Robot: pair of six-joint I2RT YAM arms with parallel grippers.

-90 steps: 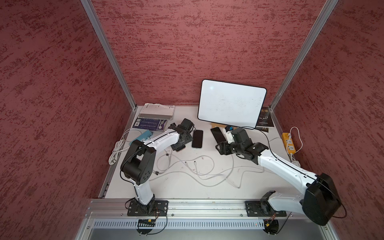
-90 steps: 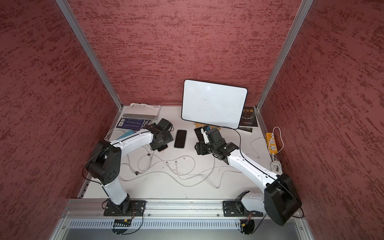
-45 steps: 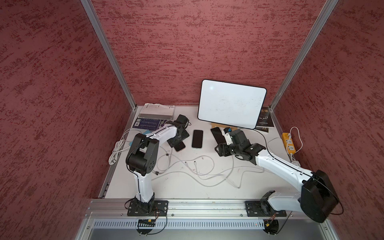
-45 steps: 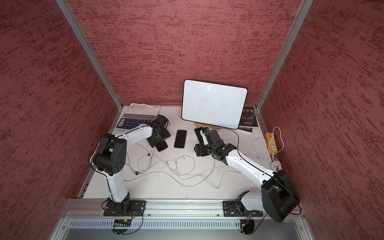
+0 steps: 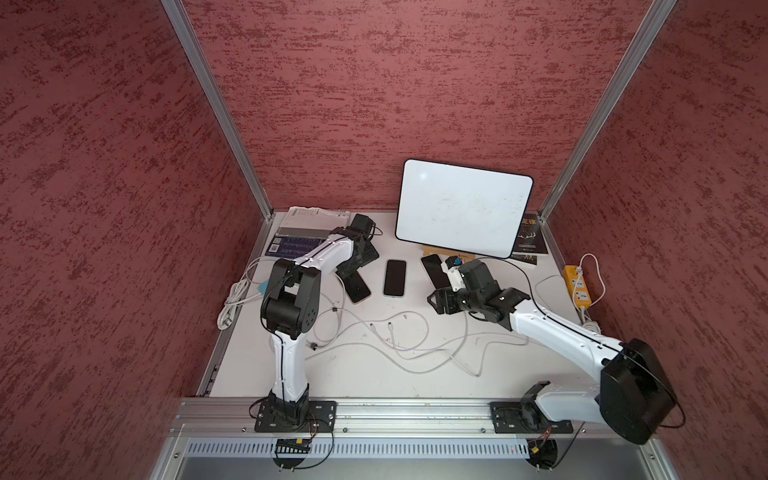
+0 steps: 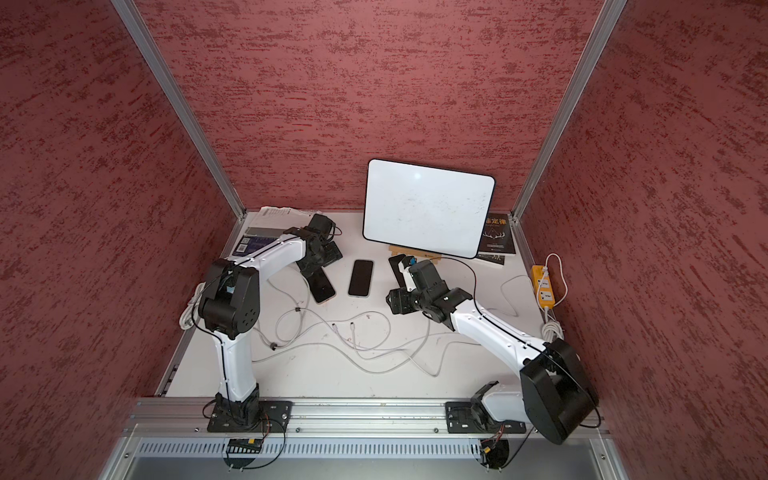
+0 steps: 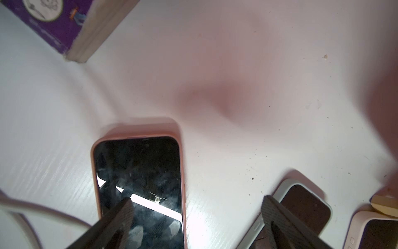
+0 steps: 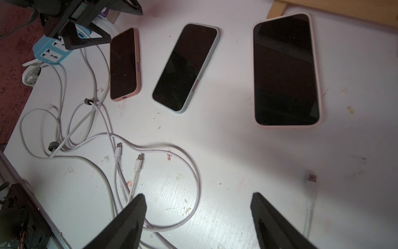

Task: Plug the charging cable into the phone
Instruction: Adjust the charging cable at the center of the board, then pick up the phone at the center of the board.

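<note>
Top views overhead, wrist views close, sharing phone [image 7: 140, 172]

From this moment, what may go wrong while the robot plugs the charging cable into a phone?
1. The white cables cross and loop over each other, so pulling one plug may drag the others along.
2. The open left hand hangs low over the pink-cased phone; a careless closing may push the phone askew or scrape its screen.

This is a robot test booth in a lab. Red textured walls [image 5: 374, 83] and metal posts [image 5: 216, 104] enclose a white table [image 5: 353, 382]. The left arm [image 5: 286, 353] and right arm [image 5: 557, 332] are bolted to a metal rail [image 5: 415, 409].
</note>
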